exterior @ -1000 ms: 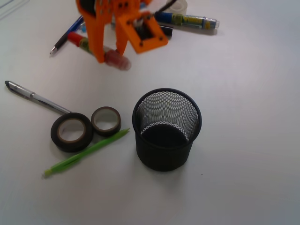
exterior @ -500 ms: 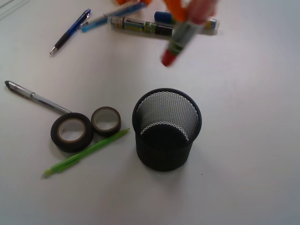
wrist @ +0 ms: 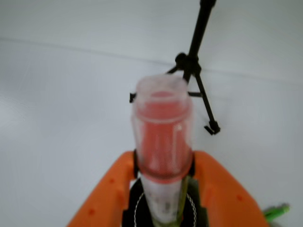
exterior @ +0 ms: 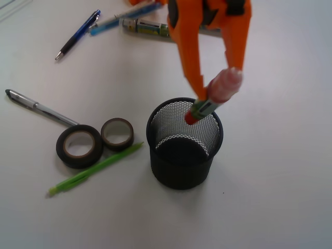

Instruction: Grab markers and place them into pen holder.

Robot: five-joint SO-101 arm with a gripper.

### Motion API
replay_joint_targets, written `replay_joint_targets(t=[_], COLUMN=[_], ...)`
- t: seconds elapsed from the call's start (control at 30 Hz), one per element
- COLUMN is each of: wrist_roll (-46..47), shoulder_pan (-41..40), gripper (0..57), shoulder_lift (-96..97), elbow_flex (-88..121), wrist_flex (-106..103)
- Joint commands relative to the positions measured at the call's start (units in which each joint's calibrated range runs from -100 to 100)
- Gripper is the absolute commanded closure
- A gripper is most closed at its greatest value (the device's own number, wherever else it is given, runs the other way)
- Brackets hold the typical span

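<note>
My orange gripper (exterior: pixel 213 93) is shut on a pink-capped marker (exterior: pixel 213 97), held tilted with its pink cap up and its red end down just inside the rim of the black mesh pen holder (exterior: pixel 184 155). In the wrist view the marker's pink cap (wrist: pixel 162 135) fills the middle between the two orange fingers (wrist: pixel 218 189), with the pen holder's rim (wrist: pixel 187 208) below it. A second marker (exterior: pixel 145 26) lies flat at the back of the table, its right part hidden behind the gripper.
Two dark tape rolls (exterior: pixel 79 145) (exterior: pixel 117 133) and a lime-green pencil (exterior: pixel 96 168) lie left of the pen holder. A silver pen (exterior: pixel 39 108) lies at the far left, and blue pens (exterior: pixel 78 35) at the back left. A black tripod (wrist: pixel 196 66) shows in the wrist view.
The gripper lifted the pink-capped marker from the back of the table, carried it forward and right, and lowered its red end into the pen holder's mouth.
</note>
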Motion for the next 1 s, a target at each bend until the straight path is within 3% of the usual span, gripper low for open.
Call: replay_joint_targets(t=[0.0, 0.07, 0.13, 0.23, 0.3, 0.6, 0.87, 0.97], wrist_roll=[-0.29, -0.24, -0.24, -0.24, 0.73, 8.69, 15.92, 20.81], shoulder_pan=[1.07, 1.22, 1.22, 1.14, 1.14, 3.39, 8.02, 6.75], gripper=[56.5, 55.8, 50.7, 33.5, 25.3, 25.8, 25.9, 25.9], shoulder_lift=[-0.28, -0.19, -0.11, -0.19, -0.28, -2.74, -9.71, -11.5], elbow_flex=[-2.65, -2.47, -2.47, -2.47, -3.01, -10.35, -27.65, -26.74], wrist_flex=[2.33, 2.51, 2.77, 2.42, 2.42, 8.02, 43.54, 43.54])
